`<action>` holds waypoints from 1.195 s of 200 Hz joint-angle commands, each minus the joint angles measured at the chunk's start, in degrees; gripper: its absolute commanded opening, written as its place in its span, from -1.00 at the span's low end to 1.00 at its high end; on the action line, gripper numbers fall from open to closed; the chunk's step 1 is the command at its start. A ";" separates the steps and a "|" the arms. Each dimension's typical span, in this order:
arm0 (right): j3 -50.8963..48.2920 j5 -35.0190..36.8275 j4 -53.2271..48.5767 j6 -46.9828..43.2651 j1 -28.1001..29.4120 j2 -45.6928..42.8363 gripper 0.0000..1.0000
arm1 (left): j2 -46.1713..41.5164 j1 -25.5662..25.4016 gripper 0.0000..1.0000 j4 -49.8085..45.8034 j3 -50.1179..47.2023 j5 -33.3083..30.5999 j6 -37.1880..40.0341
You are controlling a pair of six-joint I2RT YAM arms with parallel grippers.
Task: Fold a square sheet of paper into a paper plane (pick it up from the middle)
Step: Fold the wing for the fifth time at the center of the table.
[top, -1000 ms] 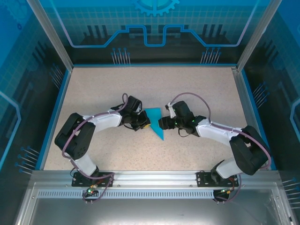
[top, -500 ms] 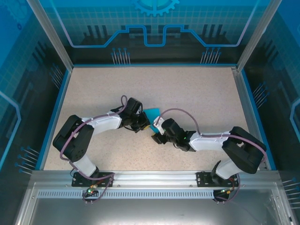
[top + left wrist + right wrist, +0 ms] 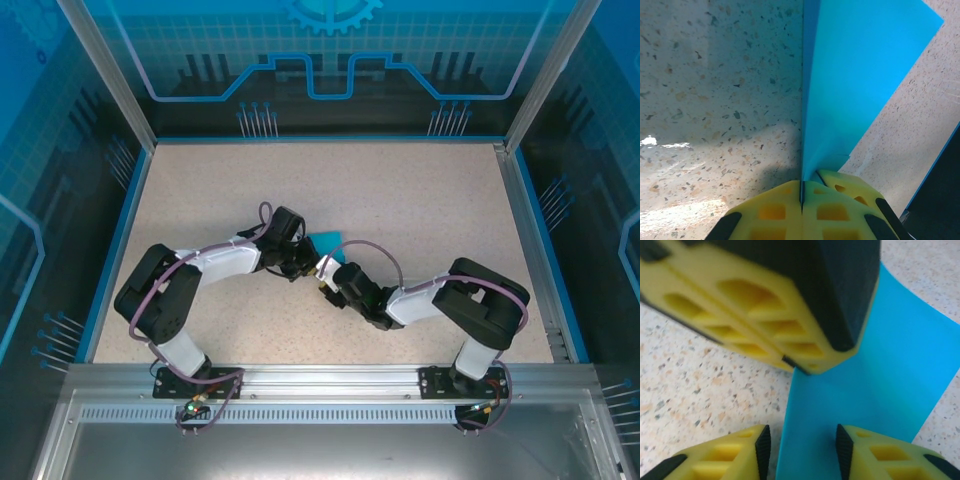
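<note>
**Folded paper pinched, second grip lining up**

My left jaws are clamped shut on the folded blue paper (image 3: 855,75), steadying its crease near the middle of the counter (image 3: 715,75). My right jaws stand apart, straddling the paper's other end, probably to pinch and sharpen the fold.

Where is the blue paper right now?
In the top view the blue paper is near the middle of the table, pinched by the left fingers, with the right fingers open around it.

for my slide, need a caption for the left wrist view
Left gripper shut on the creased teal paper above the speckled table.
</note>
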 commanded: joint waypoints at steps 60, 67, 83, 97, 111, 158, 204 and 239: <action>-2.45 -2.54 4.77 1.99 -2.08 -1.72 -0.72 | -0.92 1.76 -0.55 -3.99 3.12 1.34 0.99; -2.77 -4.05 4.40 2.51 -2.66 -2.32 -0.73 | -1.41 2.35 -0.49 -4.60 3.31 1.25 1.45; -3.14 -8.25 3.41 3.86 -4.17 -3.67 -0.79 | -2.74 4.10 -0.33 -5.66 3.34 0.90 2.44; -3.50 -12.64 3.07 5.68 -5.91 -4.53 -0.81 | -3.92 5.53 -0.21 -6.60 3.04 0.51 3.23; -3.51 -16.98 2.60 8.19 -8.08 -5.23 -0.82 | -5.16 6.68 -0.12 -7.12 2.49 0.16 3.95; -3.08 -31.86 2.26 17.35 -14.88 -6.53 -0.84 | -8.04 7.51 0.06 -4.40 -0.72 -0.02 5.41; -1.81 -38.92 3.07 25.55 -18.56 -4.71 -0.83 | -8.63 7.25 -0.11 3.97 -5.22 2.94 6.54; 1.41 -42.39 -0.99 32.00 -21.23 -1.98 -0.78 | -6.64 5.72 -0.17 8.44 -6.95 5.17 6.81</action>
